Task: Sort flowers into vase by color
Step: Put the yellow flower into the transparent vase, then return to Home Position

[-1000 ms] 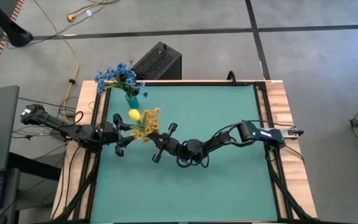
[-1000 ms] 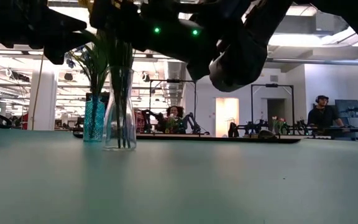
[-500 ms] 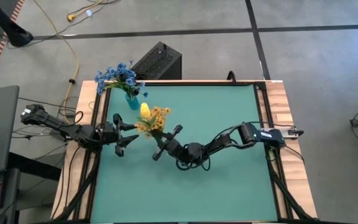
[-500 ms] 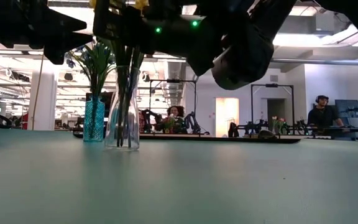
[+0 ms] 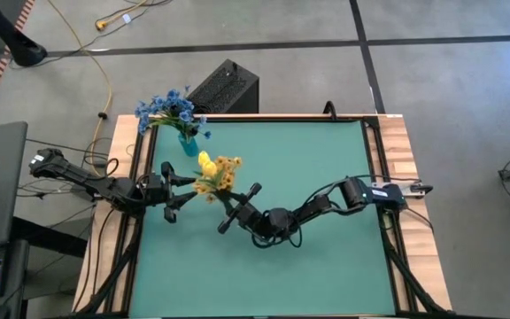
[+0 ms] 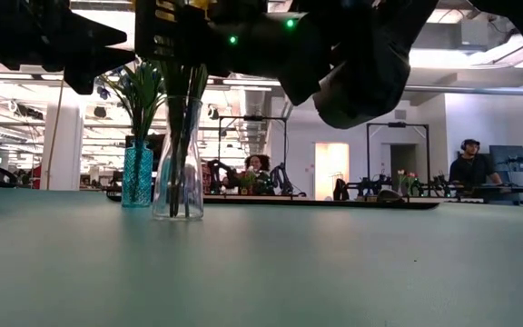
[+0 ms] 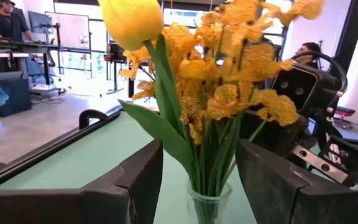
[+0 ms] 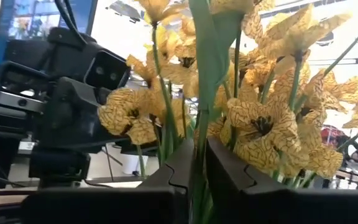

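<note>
- Yellow flowers (image 5: 215,171) upright in clear vase (image 6: 177,163) on surface (image 5: 326,230), between both arms
- Right end effector (image 8: 199,163) narrow around a stalk (barely parted)
- Left end effector (image 7: 197,180) part open, beside the flowers, above vase rim

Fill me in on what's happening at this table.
Two robot arms are sorting artificial flowers by color. The blue flowers stand in a teal vase at the table's back left. The yellow flowers are in a clear vase. The left gripper sits part open to the left of that vase, above its rim, without touching it. The right gripper is among the yellow stems.
</note>
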{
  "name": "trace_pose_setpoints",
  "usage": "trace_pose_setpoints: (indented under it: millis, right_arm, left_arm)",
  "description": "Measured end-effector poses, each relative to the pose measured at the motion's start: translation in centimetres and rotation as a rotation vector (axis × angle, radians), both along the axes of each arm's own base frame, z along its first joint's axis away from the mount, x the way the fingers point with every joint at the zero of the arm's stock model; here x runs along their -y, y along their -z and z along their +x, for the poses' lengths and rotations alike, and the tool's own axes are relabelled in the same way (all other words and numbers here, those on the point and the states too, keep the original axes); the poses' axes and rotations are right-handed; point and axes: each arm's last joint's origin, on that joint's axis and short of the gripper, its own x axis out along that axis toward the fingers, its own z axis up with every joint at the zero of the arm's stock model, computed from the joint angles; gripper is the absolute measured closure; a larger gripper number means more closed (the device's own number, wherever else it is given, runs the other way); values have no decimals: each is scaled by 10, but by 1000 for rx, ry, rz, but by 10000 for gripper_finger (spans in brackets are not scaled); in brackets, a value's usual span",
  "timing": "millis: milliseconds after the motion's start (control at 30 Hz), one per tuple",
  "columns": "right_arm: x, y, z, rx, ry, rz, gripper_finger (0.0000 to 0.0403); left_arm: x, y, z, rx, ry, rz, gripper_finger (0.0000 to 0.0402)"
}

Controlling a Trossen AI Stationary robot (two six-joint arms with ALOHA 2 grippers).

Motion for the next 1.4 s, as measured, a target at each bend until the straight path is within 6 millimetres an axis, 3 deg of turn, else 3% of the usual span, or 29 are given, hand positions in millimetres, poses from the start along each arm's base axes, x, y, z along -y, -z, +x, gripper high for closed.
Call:
trace_pose_setpoints:
  millis: [200,433,633,1400]
  right_arm:
    - [6,2,3,-8,5,24,312]
    - [9,8,6,-66,40,52,224]
    - [-3,10,2,-137,125,31,169]
    - [-52,8,-18,-272,232,2,169]
  left_arm:
    - [0,0,0,0,0,-1,212]
    - [0,0,0,-2,0,0,212]
    - [0,4,0,-37,-4,12,212]
    - [-1,5,0,-47,-28,-1,212]
